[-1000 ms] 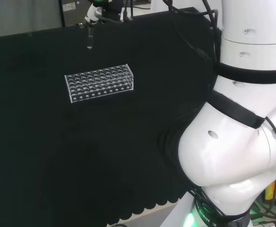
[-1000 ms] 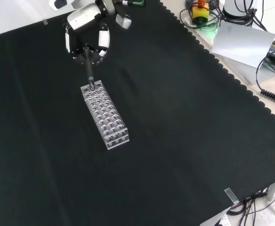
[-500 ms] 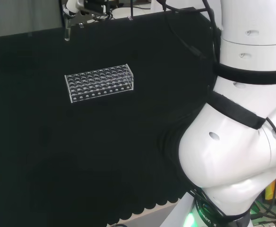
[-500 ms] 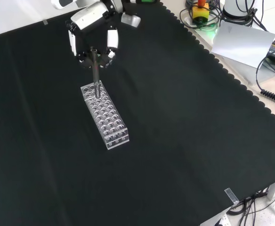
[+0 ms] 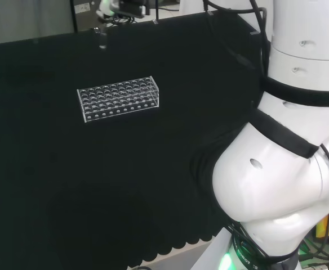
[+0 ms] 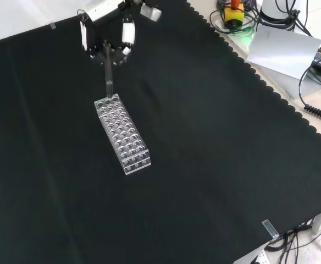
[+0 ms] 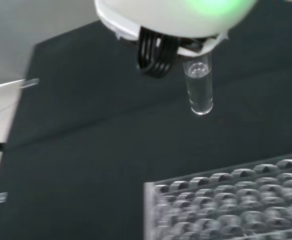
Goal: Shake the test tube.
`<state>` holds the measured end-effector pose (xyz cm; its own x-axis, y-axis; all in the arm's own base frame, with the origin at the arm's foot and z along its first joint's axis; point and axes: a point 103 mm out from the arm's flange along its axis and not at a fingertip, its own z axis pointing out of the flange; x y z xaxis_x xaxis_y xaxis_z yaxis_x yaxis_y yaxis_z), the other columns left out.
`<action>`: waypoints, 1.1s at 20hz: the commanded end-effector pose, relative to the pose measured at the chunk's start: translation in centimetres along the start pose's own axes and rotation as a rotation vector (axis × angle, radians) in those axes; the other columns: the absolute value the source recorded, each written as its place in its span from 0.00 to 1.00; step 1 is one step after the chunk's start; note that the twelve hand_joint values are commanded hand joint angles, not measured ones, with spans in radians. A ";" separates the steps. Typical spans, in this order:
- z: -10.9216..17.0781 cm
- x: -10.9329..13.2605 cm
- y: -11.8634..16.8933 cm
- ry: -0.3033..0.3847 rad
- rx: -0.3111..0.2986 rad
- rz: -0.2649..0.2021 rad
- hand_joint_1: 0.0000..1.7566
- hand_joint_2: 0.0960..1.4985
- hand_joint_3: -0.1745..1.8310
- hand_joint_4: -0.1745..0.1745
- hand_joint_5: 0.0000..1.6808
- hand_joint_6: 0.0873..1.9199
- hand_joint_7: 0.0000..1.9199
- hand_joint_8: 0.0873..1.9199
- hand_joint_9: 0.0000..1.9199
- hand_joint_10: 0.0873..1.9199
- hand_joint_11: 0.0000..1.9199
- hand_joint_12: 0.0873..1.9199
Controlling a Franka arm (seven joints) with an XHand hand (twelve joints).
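Observation:
The hand (image 6: 106, 28) hangs high over the far end of the cloth in the front view, its fingers curled round the top of a clear test tube (image 6: 108, 69) that points straight down. In the head view the hand (image 5: 119, 7) is at the top edge with the test tube (image 5: 102, 40) below it. The wrist view shows the test tube's (image 7: 199, 87) rounded lower end free in the air, above the clear rack (image 7: 231, 205). That clear test tube rack (image 6: 122, 133) lies on the black cloth, just below the tube's tip in the front view. The rack (image 5: 118, 99) looks empty.
The black cloth (image 6: 204, 154) covers the bench, with a scalloped edge at the right in the front view. Cables, a grey sheet (image 6: 281, 48) and an orange-topped device (image 6: 233, 14) lie beyond that edge. The arm's white links (image 5: 288, 157) stand at the head view's right.
The hand has swung the tube sideways and back: left in the head view half a second ago, now right again. In the front view hand and tube have risen away from the rack.

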<state>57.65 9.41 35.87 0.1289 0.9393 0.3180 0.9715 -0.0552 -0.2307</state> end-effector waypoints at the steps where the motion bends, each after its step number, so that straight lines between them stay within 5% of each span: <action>1: -2.4 -10.4 -1.4 -0.102 -0.048 0.189 0.75 0.36 0.47 0.00 0.73 0.36 0.67 0.37 0.79 0.35 0.58 0.51; 7: -4.1 -16.1 -2.5 -0.155 -0.074 0.309 0.75 0.36 0.47 0.00 0.73 0.36 0.67 0.37 0.79 0.35 0.58 0.51; 11: -5.0 -17.1 -2.6 -0.149 -0.089 0.334 0.75 0.36 0.47 0.00 0.73 0.36 0.67 0.37 0.79 0.35 0.58 0.51; 16: -3.9 -14.7 -2.1 -0.113 -0.071 0.296 0.75 0.36 0.47 0.00 0.73 0.36 0.67 0.37 0.79 0.35 0.58 0.51; 22: -1.2 -8.3 -0.8 -0.080 -0.022 0.186 0.75 0.36 0.47 0.00 0.73 0.36 0.67 0.37 0.79 0.35 0.58 0.51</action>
<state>54.97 -3.73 34.99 0.3637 0.9187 0.1541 0.9156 -0.3222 -0.2404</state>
